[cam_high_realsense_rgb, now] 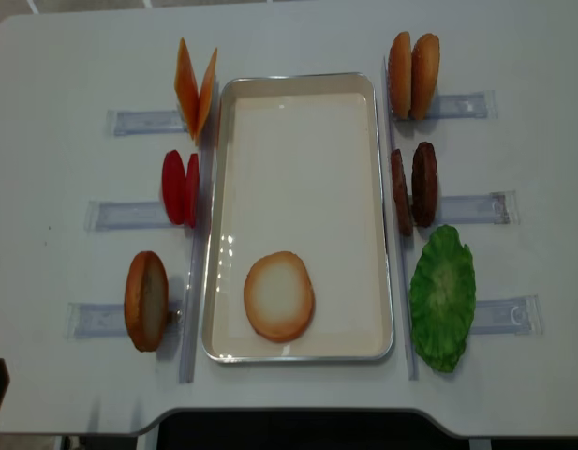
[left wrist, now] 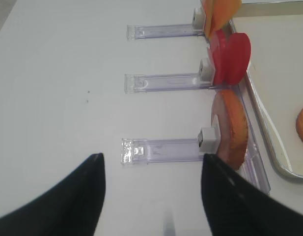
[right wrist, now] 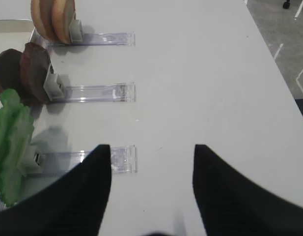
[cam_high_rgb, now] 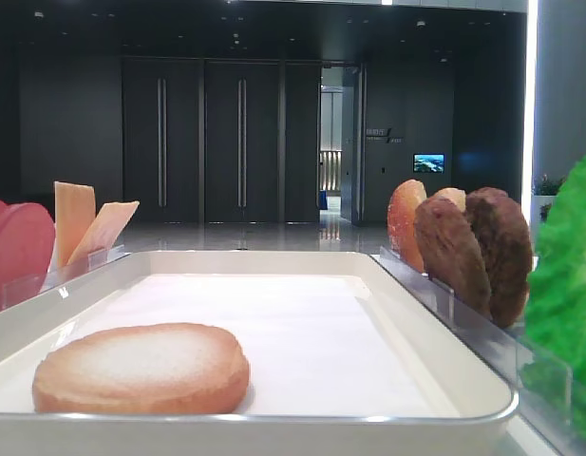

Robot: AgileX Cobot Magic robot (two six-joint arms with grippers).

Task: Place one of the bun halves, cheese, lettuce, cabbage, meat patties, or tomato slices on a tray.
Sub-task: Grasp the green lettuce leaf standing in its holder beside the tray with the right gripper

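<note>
since a round golden-brown bun half [cam_high_realsense_rgb: 279, 295] with a pale sugary face already lies flat in the shallow white glossy-rimmed tray [cam_high_realsense_rgb: 298, 349], the placing looks done — the ruffled green lettuce leaf [cam_high_realsense_rgb: 443, 295], rough dark patties [cam_high_realsense_rgb: 413, 187], smooth red tomato slices [cam_high_realsense_rgb: 180, 187] and stiff orange cheese squares [cam_high_realsense_rgb: 195, 86] stand racked. both the left gripper [left wrist: 151, 182] and right gripper [right wrist: 151, 172] are partly open, holding nothing

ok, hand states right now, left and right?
Left hand: open, holding nothing.
Right hand: open, holding nothing.
</note>
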